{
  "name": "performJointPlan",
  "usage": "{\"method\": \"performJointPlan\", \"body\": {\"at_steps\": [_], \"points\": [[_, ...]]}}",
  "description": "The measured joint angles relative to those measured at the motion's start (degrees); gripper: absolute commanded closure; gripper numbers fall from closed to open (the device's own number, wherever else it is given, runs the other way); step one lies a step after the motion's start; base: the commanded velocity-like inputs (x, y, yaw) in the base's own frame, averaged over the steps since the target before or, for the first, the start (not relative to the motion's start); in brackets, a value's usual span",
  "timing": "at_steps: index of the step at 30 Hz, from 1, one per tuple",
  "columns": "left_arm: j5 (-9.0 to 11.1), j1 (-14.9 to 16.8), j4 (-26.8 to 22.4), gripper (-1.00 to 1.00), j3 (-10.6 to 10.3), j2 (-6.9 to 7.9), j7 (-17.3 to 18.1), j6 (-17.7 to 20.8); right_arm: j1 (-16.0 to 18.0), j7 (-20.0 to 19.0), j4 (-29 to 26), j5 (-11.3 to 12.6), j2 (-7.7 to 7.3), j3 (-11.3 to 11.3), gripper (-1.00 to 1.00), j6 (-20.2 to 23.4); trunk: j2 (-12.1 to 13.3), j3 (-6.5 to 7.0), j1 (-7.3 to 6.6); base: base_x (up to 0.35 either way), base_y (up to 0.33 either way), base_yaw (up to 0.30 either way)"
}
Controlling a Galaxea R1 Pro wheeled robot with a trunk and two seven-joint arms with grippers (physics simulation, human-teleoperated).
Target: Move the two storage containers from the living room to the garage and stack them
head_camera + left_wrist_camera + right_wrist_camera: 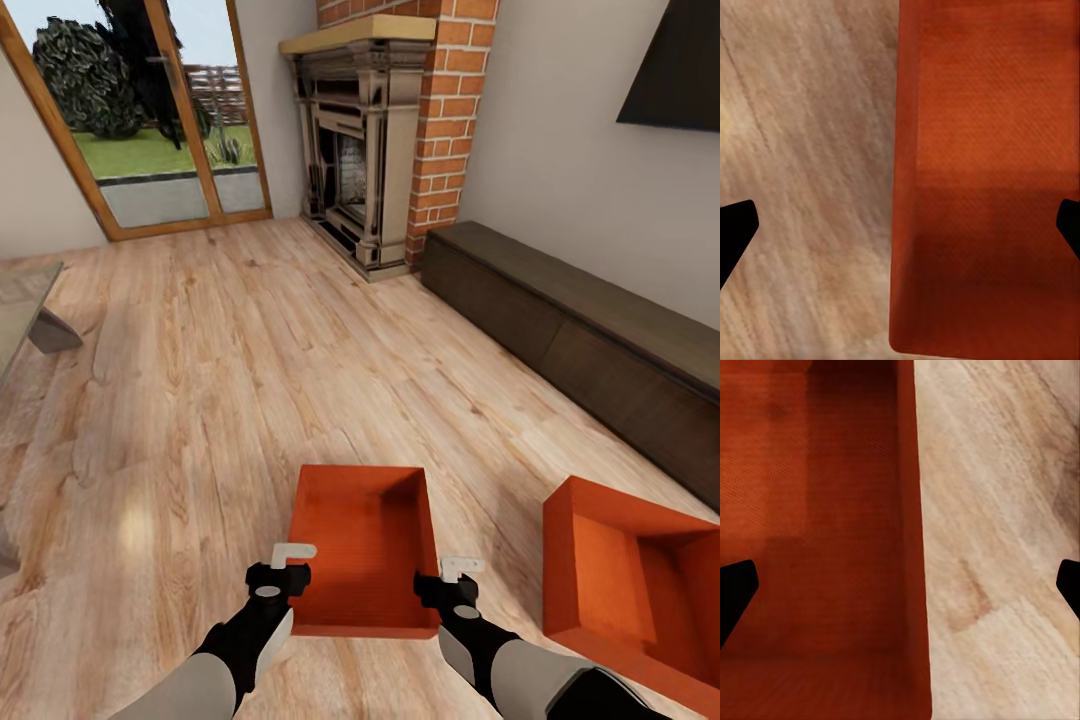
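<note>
Two orange-red storage containers rest open side up on the living room's light wood plank floor (200,380). One container (365,550) lies straight ahead of me, the other (640,590) to its right. My left gripper (290,562) hovers open over the near container's left wall, which runs between the dark fingertips (735,232) in the left wrist view (982,150). My right gripper (456,577) hovers open over the same container's right wall (911,547), one fingertip (735,592) over its inside, the other over the planks. Neither gripper holds anything.
A long dark low cabinet (590,340) runs along the right wall under a black TV (680,70). A brick fireplace (400,130) stands at the back, wood-framed glass doors (150,120) to its left. A grey table edge (25,300) juts in at far left.
</note>
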State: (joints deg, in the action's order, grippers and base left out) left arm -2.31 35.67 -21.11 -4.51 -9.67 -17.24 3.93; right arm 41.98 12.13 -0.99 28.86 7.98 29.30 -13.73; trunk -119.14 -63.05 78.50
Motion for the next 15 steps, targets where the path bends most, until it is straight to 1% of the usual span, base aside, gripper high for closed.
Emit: {"method": "performJointPlan", "body": {"at_steps": [11,15], "points": [[0.1,0.0,0.1,-1.00,0.1,0.05,0.0,0.0,0.1,0.1,-0.2,-0.2,0.22,-0.1,-1.00,-0.3,-4.4,-1.97,2.42,0.000,0.000,0.000],[0.1,0.0,0.0,-1.00,0.1,0.05,0.0,0.0,0.1,0.1,-0.3,0.4,0.16,-0.2,-1.00,-0.5,-6.0,-2.69,3.30,0.000,0.000,0.000]]}}
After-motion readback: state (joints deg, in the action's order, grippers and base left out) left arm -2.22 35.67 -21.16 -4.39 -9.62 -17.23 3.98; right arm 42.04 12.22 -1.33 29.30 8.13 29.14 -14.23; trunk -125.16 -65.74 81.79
